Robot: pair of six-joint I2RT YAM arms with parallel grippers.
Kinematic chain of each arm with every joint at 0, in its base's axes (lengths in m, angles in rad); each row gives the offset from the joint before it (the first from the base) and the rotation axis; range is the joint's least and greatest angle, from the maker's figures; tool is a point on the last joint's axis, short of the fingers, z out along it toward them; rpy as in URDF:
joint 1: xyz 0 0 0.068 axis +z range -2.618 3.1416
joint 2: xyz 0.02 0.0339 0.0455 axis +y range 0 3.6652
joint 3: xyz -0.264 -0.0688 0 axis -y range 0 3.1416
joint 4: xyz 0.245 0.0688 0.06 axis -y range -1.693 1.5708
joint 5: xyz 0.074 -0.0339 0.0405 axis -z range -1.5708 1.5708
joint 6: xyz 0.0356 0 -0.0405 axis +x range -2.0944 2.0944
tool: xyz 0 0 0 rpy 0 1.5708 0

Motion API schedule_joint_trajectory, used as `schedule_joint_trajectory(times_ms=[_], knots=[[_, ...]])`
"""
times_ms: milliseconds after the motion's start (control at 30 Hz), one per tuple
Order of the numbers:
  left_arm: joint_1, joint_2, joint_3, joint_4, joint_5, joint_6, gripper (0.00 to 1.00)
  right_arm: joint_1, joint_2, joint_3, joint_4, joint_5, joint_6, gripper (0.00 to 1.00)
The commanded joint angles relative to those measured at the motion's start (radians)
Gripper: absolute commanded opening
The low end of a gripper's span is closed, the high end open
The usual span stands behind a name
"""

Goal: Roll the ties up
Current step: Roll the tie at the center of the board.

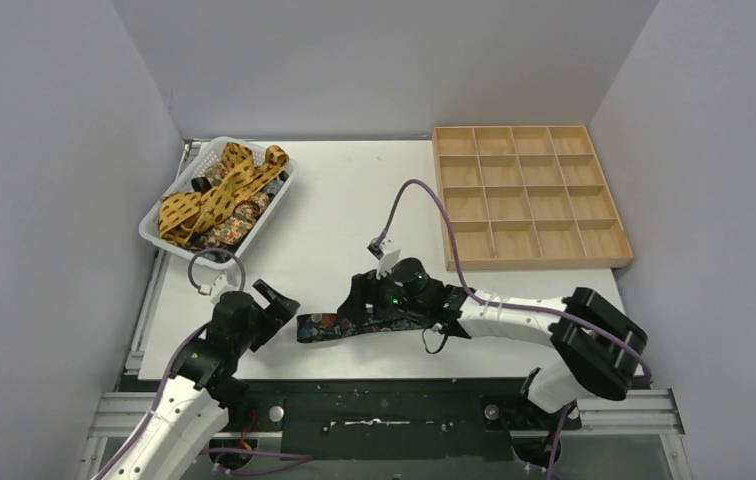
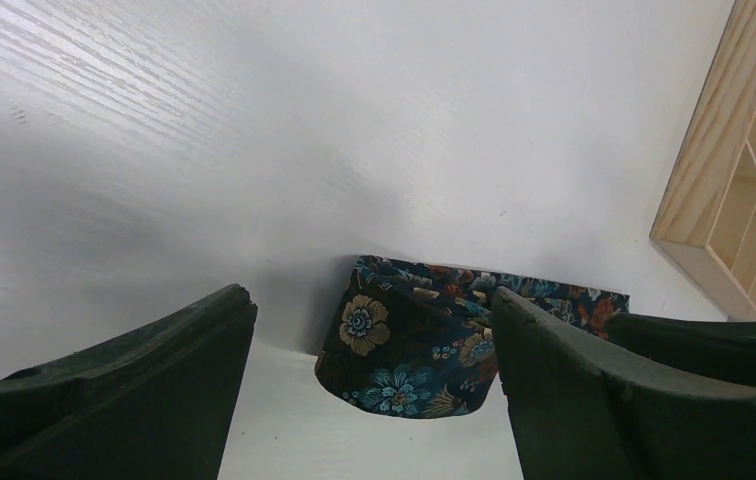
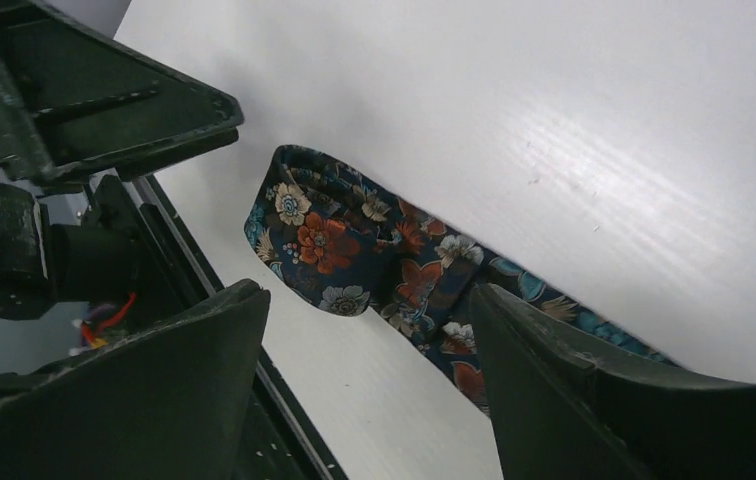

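A dark navy floral tie (image 1: 339,326) lies flat along the table's front edge, its left end folded over. In the left wrist view the folded end (image 2: 409,345) sits on the table just ahead of my left gripper (image 2: 374,400), which is open and empty. My left gripper (image 1: 279,300) is just left of the tie's end. My right gripper (image 1: 356,300) is open over the tie's middle. In the right wrist view the tie (image 3: 354,250) runs between and beyond the spread fingers of my right gripper (image 3: 369,370). More ties, mustard-yellow and dark floral (image 1: 216,190), are heaped in a basket.
The white basket (image 1: 154,228) stands at the back left. A wooden compartment tray (image 1: 529,195) stands at the back right. The table's front edge and a black rail (image 1: 384,400) lie close below the tie. A purple cable (image 1: 424,195) arcs over the right arm.
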State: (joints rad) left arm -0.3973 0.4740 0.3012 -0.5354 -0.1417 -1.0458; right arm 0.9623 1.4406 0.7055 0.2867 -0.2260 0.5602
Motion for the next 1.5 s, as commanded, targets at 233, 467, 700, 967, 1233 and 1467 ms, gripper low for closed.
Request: schedule_joint_trajectory(times_ms=[233,467,700,967,1233,1467], knots=[[0.005,-0.101,-0.043,-0.003,0.034,-0.071,0.86,0.042,0.173,0.083,0.098,-0.071,0.308,0.53],[0.005,-0.098,-0.053,0.004,0.054,-0.070,0.86,0.041,0.235,0.123,0.077,-0.113,0.305,0.46],[0.005,-0.101,-0.064,0.000,0.047,-0.086,0.86,0.038,0.276,0.160,0.038,-0.144,0.297,0.48],[0.005,-0.128,-0.070,0.002,0.057,-0.086,0.86,0.019,0.314,0.185,-0.055,-0.129,0.307,0.38],[0.005,-0.135,-0.099,0.046,0.087,-0.084,0.86,0.003,0.300,0.176,-0.034,-0.163,0.306,0.34],[0.006,-0.114,-0.092,0.045,0.099,-0.063,0.86,-0.003,0.260,0.185,-0.012,-0.201,0.295,0.41]])
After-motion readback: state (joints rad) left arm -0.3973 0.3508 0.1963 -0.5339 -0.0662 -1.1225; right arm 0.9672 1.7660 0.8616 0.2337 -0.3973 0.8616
